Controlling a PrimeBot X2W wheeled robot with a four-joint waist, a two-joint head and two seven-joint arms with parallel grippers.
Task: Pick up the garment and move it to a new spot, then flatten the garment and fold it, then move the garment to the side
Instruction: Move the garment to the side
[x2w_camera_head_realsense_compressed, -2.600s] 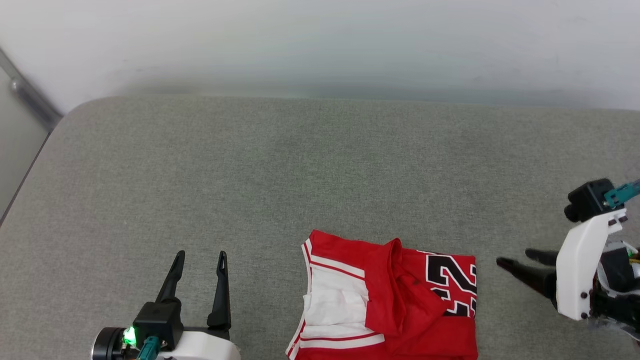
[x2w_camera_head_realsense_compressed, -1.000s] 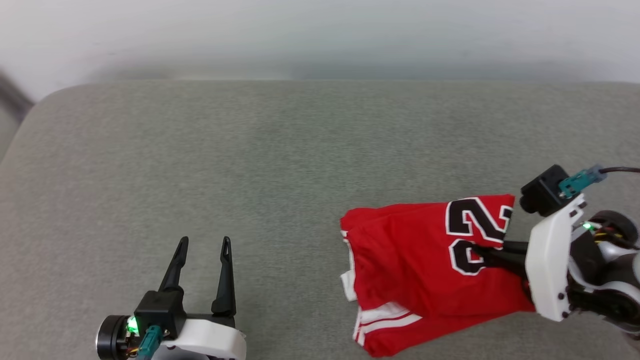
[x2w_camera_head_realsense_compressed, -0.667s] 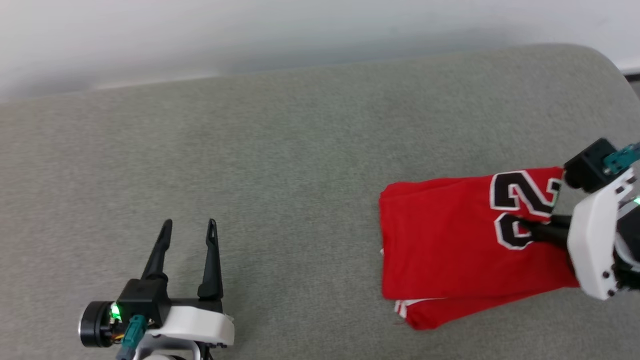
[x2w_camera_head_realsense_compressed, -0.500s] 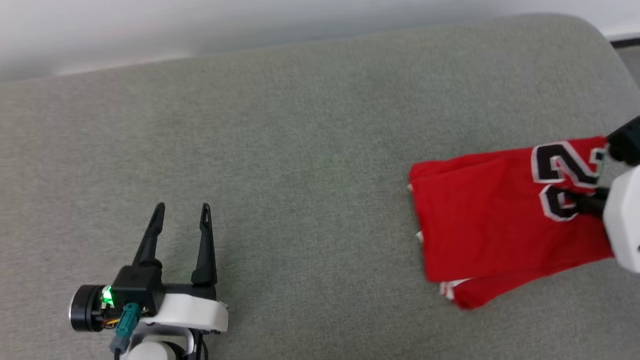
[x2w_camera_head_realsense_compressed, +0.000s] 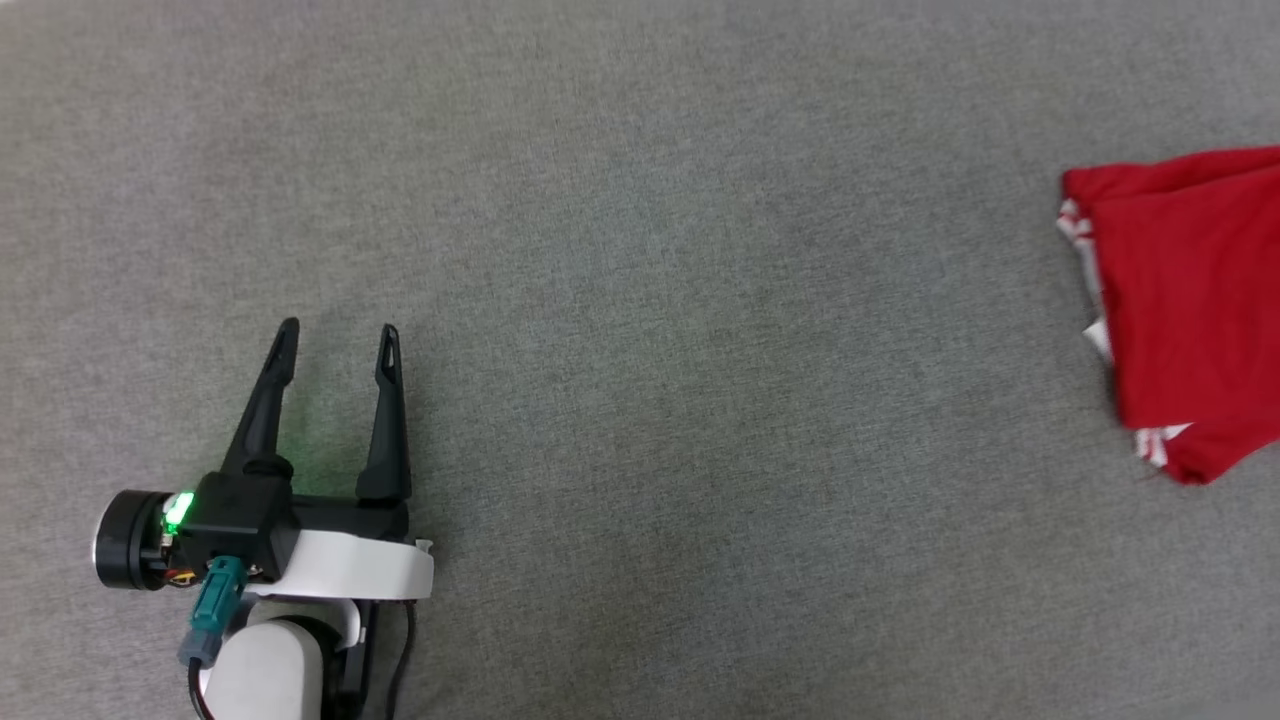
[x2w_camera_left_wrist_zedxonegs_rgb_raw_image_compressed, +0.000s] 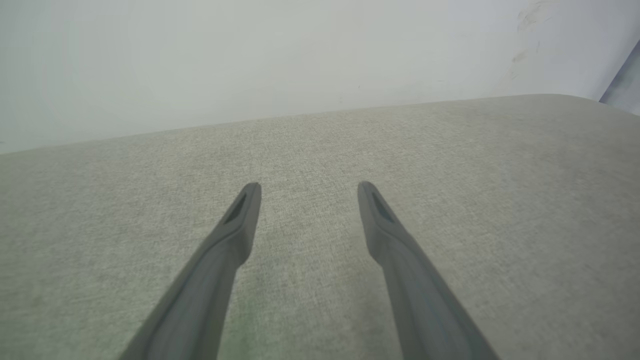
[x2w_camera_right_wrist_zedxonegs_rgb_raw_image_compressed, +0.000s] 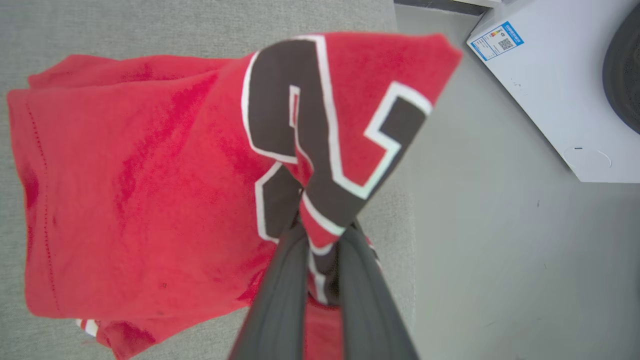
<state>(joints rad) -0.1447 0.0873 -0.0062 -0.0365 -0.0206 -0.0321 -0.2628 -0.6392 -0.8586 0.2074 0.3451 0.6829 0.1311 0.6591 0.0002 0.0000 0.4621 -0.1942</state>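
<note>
Light is even and diffuse in all 3 views, and shadows are soft and faint.

Head view: I read the bench (x2w_camera_head_realsense_compressed: 640, 300) weave as fairly sharp at centre. The garment (x2w_camera_head_realsense_compressed: 1190, 310) at the right edge has smeared outlines. A green indicator lamp (x2w_camera_head_realsense_compressed: 178, 508) behind the left hand (x2w_camera_head_realsense_compressed: 339, 326) glows and throws a weak green tint on the fabric beside it.

Left wrist view: the fingers (x2w_camera_left_wrist_zedxonegs_rgb_raw_image_compressed: 222, 260) go soft close to the lens. The wall (x2w_camera_left_wrist_zedxonegs_rgb_raw_image_compressed: 250, 60) is bright and washed out. The bench's far edge bows, which is wide-angle distortion.

Right wrist view: the red cloth is heavily saturated and its lettering (x2w_camera_right_wrist_zedxonegs_rgb_raw_image_compressed: 320, 115) is soft. The right hand (x2w_camera_right_wrist_zedxonegs_rgb_raw_image_compressed: 322, 232) is out of focus at the bottom edge.
</note>
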